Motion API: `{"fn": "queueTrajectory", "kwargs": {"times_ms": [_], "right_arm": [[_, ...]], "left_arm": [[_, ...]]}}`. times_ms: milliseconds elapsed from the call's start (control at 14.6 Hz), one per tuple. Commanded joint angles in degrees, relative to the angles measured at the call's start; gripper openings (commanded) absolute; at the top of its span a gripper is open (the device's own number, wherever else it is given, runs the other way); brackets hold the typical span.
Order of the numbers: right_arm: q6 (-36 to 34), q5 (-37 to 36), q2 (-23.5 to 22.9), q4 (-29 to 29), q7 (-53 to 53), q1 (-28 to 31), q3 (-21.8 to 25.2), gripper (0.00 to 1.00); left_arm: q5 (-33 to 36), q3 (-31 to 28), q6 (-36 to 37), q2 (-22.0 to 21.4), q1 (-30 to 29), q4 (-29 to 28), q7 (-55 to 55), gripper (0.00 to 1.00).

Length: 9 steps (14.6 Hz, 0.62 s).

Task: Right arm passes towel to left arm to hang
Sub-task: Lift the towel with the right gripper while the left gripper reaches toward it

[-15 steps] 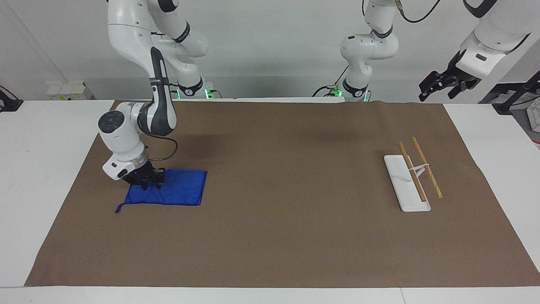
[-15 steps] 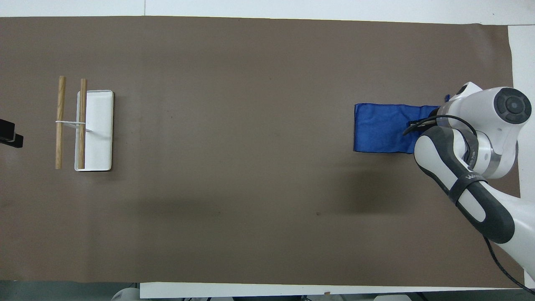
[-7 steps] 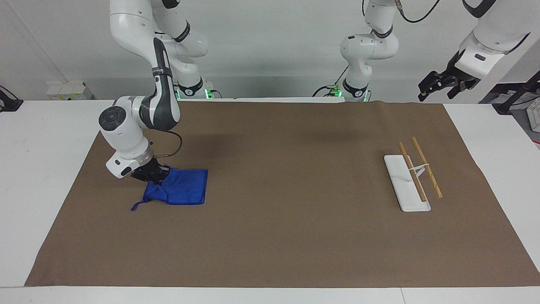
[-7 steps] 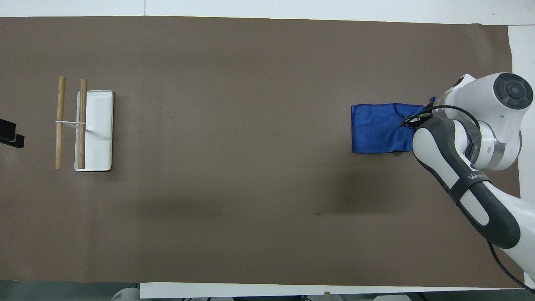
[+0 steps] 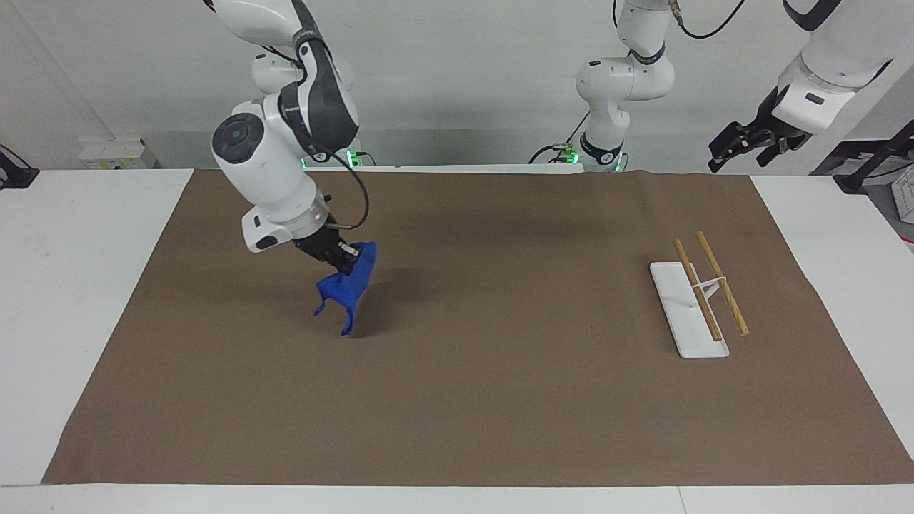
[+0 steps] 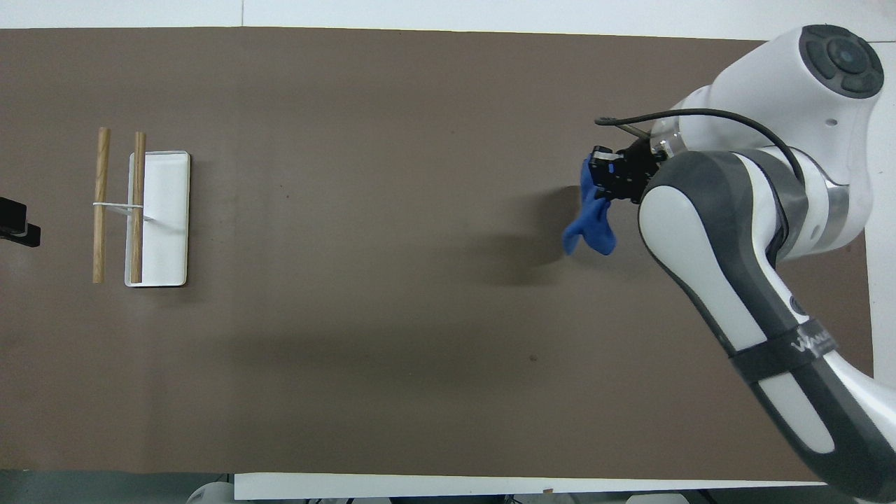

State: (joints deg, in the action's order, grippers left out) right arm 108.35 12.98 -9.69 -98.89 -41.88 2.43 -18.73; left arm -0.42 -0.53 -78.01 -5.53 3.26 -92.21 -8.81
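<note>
Right gripper (image 5: 341, 258): shut on one upper edge of the towel (image 5: 347, 287), raised over the brown mat (image 5: 500, 400) toward the right arm's end of the table (image 5: 86, 285).

Towel: blue cloth, bunched and hanging in a narrow drape below the gripper; its lowest tip is at or just above the mat, and contact cannot be told. A thin tail, probably the corner loop, hangs at the side of the drape.

Handling, as judged: light and fully limp, no stiffness, so it keeps no shape and swings with the arm. Terry surface should give a firm pinch with little slip. Not fragile. Best take-hold for the receiving gripper looks like the upper edge just beside the present grip, or the free hanging corner, where the cloth is thin enough to pinch; the bunched middle is thicker and less sure.

Left gripper (image 5: 746, 143): wide open, empty, waiting up in the air past the mat's edge at the left arm's end.

Rack (image 5: 703, 296): white base tray with two wooden rods on a thin stand, on the mat toward the left arm's end, well apart from the towel.

Mat: brown sheet covering most of the white table.
</note>
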Motion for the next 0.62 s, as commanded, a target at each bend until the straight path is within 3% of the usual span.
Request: {"fn": "queueTrajectory", "kwargs": {"times_ms": [0,275,549], "right_arm": [[0.36,8.16,-3.13,5.62,-14.58,0.91,-5.77,0.00],[10.97,11.63,-4.99,8.36,-32.09,0.47,-14.82,0.00],[24.59,17.50,-7.53,8.63,-39.76,0.38,-21.43,0.00]], "left_arm": [[-2.63,0.18,-5.28,-4.48,-0.27,-8.14,-13.18,1.00],[-12.04,0.18,-13.81,-6.07,-0.01,-16.24,-38.33,1.00],[-20.74,0.70,-27.06,-6.25,0.61,-22.30,-63.62,1.00]]}}
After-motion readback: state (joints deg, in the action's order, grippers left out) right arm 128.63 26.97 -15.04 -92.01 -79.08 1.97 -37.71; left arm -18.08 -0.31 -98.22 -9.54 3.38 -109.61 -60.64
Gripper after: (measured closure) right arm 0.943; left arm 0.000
